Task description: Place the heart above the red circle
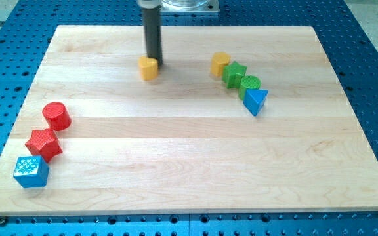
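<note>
- Though built without jaws and so neither wide nor narrow, merely a bare dark rod for an end effector, holding nothing; my tip (155, 61) planted on the far part of the counter (176, 164), left of centre.
- Touching, or all but touching, the far right edge of a small yellow block (149, 68); judged to be the heart from its notched outline, though small enough to leave some doubt.
- Probably light, stiff and hard, with a flat base likely to slide easily on smooth wood; no fragility to fear, but prone to spin or slip off a round rod if struck off-centre.
- No taking hold possible; best contact judged to be square on the heart's right side, slightly to the far side, for a push leftward and a little nearer.
- Off to the right, well apart: a second yellow block (220, 64) of unclear shape, a green star (235, 72), a green circle (250, 84) and a blue triangle (255, 101), strung together in a touching row.
- Far off at near left: the red circle (56, 115), then a red star (43, 144) and a blue cube (31, 172) nearer.
- Bare wood just beyond the red circle's far side, the goal spot; task barely begun.
</note>
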